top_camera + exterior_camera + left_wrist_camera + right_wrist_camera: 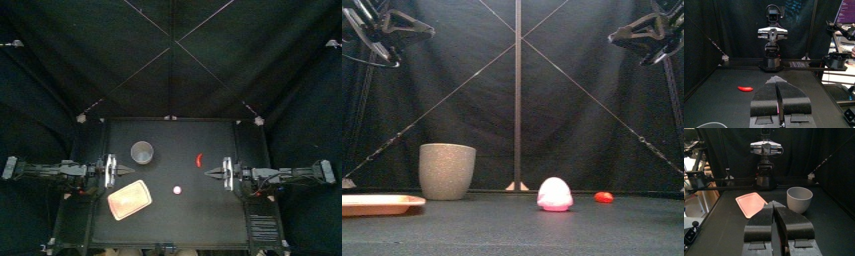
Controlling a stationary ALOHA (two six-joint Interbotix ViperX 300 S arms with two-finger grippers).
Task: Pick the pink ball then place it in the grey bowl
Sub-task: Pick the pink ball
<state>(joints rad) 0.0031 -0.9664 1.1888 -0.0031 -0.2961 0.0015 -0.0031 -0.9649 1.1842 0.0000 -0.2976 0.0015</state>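
Top view showed left gripper and right gripper clenched empty; right would need opening, then centring over pink ball

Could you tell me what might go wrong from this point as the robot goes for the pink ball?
The pink ball is rounded and lies loose, so an off-centre grip could send it rolling.
The grey bowl is tall; a low carry might knock it over.
Both the left pincer and the right pincer look shut, so either must open before descending.
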